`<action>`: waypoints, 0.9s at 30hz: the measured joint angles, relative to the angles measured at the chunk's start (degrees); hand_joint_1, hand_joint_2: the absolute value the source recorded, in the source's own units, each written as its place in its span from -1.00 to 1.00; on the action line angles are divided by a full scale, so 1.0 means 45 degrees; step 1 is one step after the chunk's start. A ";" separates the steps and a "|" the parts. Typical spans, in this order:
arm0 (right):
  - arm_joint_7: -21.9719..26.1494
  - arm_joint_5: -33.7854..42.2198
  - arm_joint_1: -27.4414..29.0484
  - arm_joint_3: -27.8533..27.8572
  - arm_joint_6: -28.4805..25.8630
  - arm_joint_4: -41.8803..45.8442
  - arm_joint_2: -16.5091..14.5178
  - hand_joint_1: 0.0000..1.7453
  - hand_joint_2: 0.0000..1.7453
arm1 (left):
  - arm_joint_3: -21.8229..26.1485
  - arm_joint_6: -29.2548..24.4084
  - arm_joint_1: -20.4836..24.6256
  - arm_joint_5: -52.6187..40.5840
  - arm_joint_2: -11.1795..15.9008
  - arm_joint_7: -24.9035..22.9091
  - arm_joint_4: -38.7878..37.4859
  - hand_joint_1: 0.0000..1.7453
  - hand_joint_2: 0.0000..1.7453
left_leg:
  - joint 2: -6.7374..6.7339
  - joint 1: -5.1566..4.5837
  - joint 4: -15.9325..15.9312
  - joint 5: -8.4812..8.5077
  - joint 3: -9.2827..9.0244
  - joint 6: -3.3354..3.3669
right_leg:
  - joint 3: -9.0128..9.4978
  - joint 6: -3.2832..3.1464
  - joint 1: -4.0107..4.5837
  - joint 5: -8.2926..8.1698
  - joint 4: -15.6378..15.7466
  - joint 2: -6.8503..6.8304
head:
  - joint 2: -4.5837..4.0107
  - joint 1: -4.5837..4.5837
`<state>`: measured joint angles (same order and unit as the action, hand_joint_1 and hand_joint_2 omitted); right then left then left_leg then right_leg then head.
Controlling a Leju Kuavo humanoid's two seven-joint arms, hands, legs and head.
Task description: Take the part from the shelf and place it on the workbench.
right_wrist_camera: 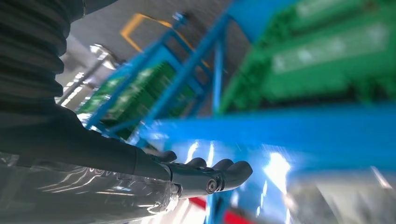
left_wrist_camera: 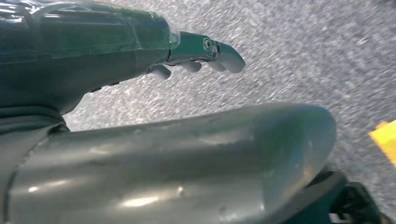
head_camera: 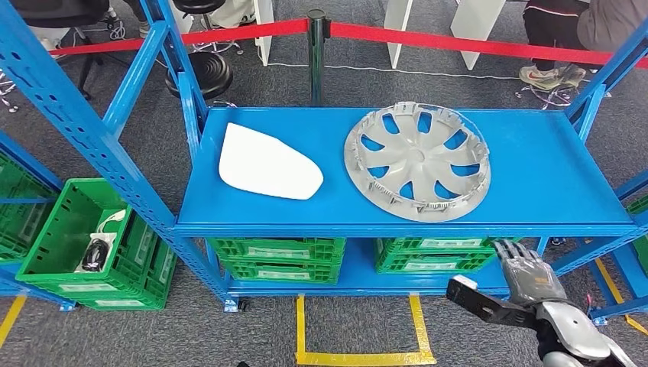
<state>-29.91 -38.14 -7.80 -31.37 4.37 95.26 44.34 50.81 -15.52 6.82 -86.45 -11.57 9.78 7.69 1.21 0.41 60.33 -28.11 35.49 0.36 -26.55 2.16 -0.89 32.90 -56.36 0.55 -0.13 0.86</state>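
Silver wheel cover (head_camera: 417,161) on shelf (head_camera: 535,183) | right hand (head_camera: 527,277) below, fingers spread, empty

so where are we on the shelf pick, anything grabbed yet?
Nothing done yet. The silver wheel cover and the white panel both lie flat on the blue shelf, untouched. In hand: the right hand is raised in front of the shelf edge, below the wheel cover, fingers apart and holding nothing. The left hand hangs over the floor, also holding nothing. Left: reach, grasp a part, carry it to the workbench.
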 joint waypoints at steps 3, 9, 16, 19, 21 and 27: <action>-0.0143 0.0115 0.0336 0.0135 -0.0446 -0.0224 0.0503 -1.00 1.00 | 0.0019 0.0170 -0.0004 -0.0109 0.0013 -0.0362 0.0000 -1.00 -1.00 | -0.0028 -0.0003 -0.0002 -0.0001 0.0002 0.0001 | 0.0000 0.0002 0.0001 0.0000 -0.0003 0.0002 | 0.0000 -0.0002; 0.0304 -0.1026 -0.1147 0.0256 -0.1606 -0.1359 0.0342 -1.00 1.00 | 0.0048 0.0188 0.0003 -0.0381 0.0089 -0.0371 0.0000 -1.00 -1.00 | -0.0310 -0.0005 -0.0010 0.0001 -0.0011 0.0003 | 0.0006 0.0008 0.0008 -0.0024 -0.0035 0.0131 | 0.0000 -0.0002; 0.1591 -0.1278 -0.4719 -0.0311 -0.3097 -0.3476 -0.1374 -1.00 1.00 | 0.0118 -0.0491 0.0147 -0.0165 0.0503 0.0510 0.0005 -1.00 -1.00 | -0.0659 0.0004 -0.0031 0.0001 -0.0037 0.0003 | -0.0044 -0.0020 0.0042 -0.0084 -0.0071 0.0364 | 0.0000 -0.0002; 0.1959 -0.1150 -0.6036 -0.0597 -0.4133 -0.4351 -0.2388 -1.00 1.00 | 0.0177 -0.0487 0.0389 -0.0066 0.0789 0.0595 0.0011 -1.00 -1.00 | -0.0710 0.0009 -0.0033 0.0002 -0.0052 0.0003 | -0.0057 -0.0028 0.0045 -0.0094 -0.0085 0.0398 | 0.0000 -0.0002; 0.2027 -0.1048 -0.6612 -0.0743 -0.4421 -0.4752 -0.2935 -1.00 1.00 | 0.0206 -0.0457 0.0536 -0.0045 0.0922 0.0605 0.0015 -1.00 -1.00 | -0.0706 0.0012 -0.0034 0.0003 -0.0064 0.0002 | -0.0053 -0.0031 0.0045 -0.0095 -0.0090 0.0397 | 0.0000 -0.0002; 0.2712 -0.0046 -0.7371 -0.1091 -0.5092 -0.5198 -0.4133 -1.00 1.00 | 0.0220 -0.0392 0.0775 -0.0465 0.1112 0.0689 0.0021 -1.00 -1.00 | -0.0684 0.0010 -0.0036 0.0002 -0.0041 0.0001 | -0.0067 -0.0032 0.0044 -0.0094 -0.0096 0.0404 | 0.0000 -0.0002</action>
<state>-17.70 -38.35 -40.97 -36.28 -18.54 71.87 25.74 51.80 -17.29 10.31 -88.54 -6.56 12.88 7.79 -1.87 0.46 60.17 -28.10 35.30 0.37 -26.86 2.02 -0.69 32.47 -56.79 2.36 -0.13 0.85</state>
